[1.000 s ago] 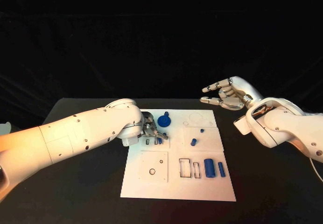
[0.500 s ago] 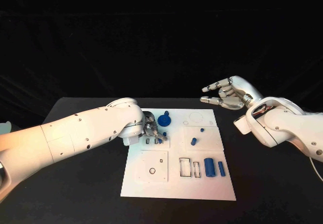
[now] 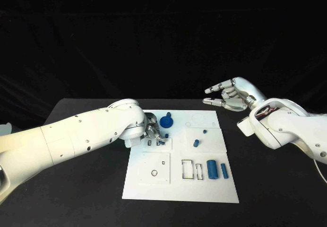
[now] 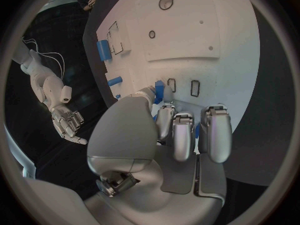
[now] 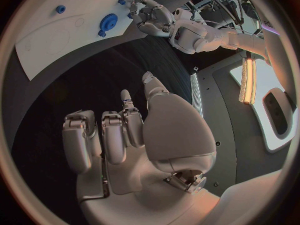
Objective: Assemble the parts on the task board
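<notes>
The white task board (image 3: 204,187) lies mid-table. My left hand (image 3: 151,132) hovers low over its left part and pinches a small blue part (image 3: 166,136) between thumb and fingers. In the left wrist view the hand (image 4: 181,135) keeps that part (image 4: 159,91) just beside two small rectangular slots (image 4: 195,87). A blue gear (image 3: 167,123) stands right behind the hand. My right hand (image 3: 228,97) hangs raised beyond the board's far right corner, fingers apart, holding nothing. The right wrist view has this hand (image 5: 125,135) above the dark table, with the board (image 5: 56,40) and gear (image 5: 108,22) farther off.
Two small blue pegs (image 3: 203,132) (image 3: 196,142) stand in the board's right middle. Two blue cylinders (image 3: 212,169) (image 3: 224,171) lie near its front right, next to outlined rectangular slots (image 3: 187,169). Black table (image 3: 81,189) surrounds the board.
My left hand with the small blue part has shifted slightly to the left. The right hand has stayed where it was.
</notes>
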You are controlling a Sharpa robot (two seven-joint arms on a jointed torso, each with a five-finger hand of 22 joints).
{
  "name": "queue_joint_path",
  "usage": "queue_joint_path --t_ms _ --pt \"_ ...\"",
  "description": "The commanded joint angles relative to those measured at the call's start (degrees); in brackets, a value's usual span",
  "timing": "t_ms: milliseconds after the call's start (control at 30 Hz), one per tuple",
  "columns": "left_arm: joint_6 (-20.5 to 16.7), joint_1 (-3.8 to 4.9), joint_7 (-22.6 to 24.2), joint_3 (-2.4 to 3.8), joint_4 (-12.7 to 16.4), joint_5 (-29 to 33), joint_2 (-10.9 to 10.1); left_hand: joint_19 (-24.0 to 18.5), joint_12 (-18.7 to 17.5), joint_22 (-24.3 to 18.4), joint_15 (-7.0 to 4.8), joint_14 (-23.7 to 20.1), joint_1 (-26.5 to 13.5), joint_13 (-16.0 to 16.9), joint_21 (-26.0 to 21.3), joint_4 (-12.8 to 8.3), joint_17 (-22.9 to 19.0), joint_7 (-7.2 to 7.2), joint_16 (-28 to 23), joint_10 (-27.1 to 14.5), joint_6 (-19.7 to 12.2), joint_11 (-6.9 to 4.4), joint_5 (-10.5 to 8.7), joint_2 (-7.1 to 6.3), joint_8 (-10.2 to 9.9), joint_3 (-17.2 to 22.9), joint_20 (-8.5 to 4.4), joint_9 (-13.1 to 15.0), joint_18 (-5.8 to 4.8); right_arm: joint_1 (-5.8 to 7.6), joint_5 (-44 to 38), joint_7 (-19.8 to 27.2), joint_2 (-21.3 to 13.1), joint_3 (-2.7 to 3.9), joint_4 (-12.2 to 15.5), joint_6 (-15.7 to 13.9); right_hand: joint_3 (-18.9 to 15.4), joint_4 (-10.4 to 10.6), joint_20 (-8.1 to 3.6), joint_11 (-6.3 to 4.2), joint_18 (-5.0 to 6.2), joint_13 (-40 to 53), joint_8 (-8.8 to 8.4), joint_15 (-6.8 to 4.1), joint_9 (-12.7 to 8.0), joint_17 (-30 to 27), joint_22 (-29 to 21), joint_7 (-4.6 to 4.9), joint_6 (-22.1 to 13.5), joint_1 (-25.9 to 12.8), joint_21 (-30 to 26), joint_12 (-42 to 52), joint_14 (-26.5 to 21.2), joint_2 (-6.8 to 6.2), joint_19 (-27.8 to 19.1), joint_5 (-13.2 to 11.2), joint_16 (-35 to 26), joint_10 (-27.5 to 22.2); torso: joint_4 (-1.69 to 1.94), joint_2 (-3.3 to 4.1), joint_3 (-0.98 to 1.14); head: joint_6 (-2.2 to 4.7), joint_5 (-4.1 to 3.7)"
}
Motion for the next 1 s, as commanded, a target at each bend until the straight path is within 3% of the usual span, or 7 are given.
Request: queue_joint_path --t_ms 33,200,533,733,1000 --pt "-2.75 0.00 0.84 0.05 0.97 2.06 -0.58 2.72 0.40 7.88 0.29 6.03 -3.61 0.54 0.27 -10.00 15.10 -0.27 0.18 0.05 0.34 0.48 -0.11 -1.67 0.66 13.74 0.30 1.06 -1.03 -0.05 -0.19 0.05 0.11 -0.02 -0.06 1.04 -0.42 -0.02 0.27 0.28 -0.38 9.67 0.32 0.23 0.09 12.83 13.41 -0.01 0.06 0.07 -0.37 -0.41 5.53 0.37 5.05 0.29 -0.34 1.64 0.12 -0.07 0.04 0.05 0.05" --pt "-5.90 -0.07 1.28 0.13 3.09 2.84 -2.15 2.77 0.61 8.02 0.26 6.03 -5.28 0.74 0.32 -11.42 15.10 -0.41 0.18 0.26 0.34 0.50 -0.23 -2.51 1.02 16.34 0.26 1.91 -1.04 -0.07 -0.15 0.01 0.13 -0.05 -0.15 1.24 -0.46 -0.01 0.27 0.29 -0.37 9.68 0.31 0.23 0.09 12.83 13.36 -0.01 0.06 0.05 -0.40 -0.38 5.53 0.37 5.02 0.32 -0.34 1.65 0.28 -0.12 0.06 0.26 -0.03" --pt "-11.50 -0.84 1.58 0.13 6.38 0.83 -4.58 2.92 0.82 8.33 0.18 6.03 -6.39 0.95 0.47 -12.51 15.10 -0.48 0.18 0.46 0.42 0.48 -0.33 -2.99 1.23 18.03 0.24 2.48 -1.11 -0.13 -0.09 0.04 0.09 -0.11 -0.26 1.47 -0.55 0.03 0.27 0.29 -0.36 9.65 0.31 0.23 0.09 12.78 13.34 -0.01 0.06 0.01 -0.41 -0.43 5.52 0.36 5.01 0.35 -0.37 1.63 0.44 -0.19 0.12 0.20 0.19" --pt "-12.70 -1.51 1.26 0.08 7.16 -2.66 -5.08 3.01 0.93 8.53 0.16 6.03 -6.64 1.05 0.58 -12.95 15.10 -0.52 0.18 0.57 0.49 0.44 -0.36 -3.21 1.30 18.57 0.22 2.67 -1.16 -0.17 -0.02 0.06 0.09 -0.13 -0.34 1.59 -0.64 0.07 0.27 0.29 -0.35 9.63 0.31 0.23 0.09 12.78 13.30 -0.01 0.06 -0.05 -0.44 -0.46 5.52 0.35 4.98 0.35 -0.36 1.61 0.62 -0.25 0.13 0.03 0.23" --pt "-12.43 -2.29 0.55 0.01 6.94 -7.51 -4.84 3.07 0.94 8.65 0.13 6.03 -6.77 1.05 0.64 -13.21 15.10 -0.51 0.18 0.58 0.48 0.43 -0.37 -3.25 1.32 18.93 0.20 2.78 -1.18 -0.18 0.07 0.11 0.07 -0.15 -0.35 1.69 -0.74 0.13 0.26 0.30 -0.34 9.60 0.31 0.23 0.09 12.74 13.26 -0.01 0.06 -0.11 -0.46 -0.52 5.51 0.37 4.96 0.36 -0.39 1.59 0.46 -0.15 0.13 0.03 0.59"
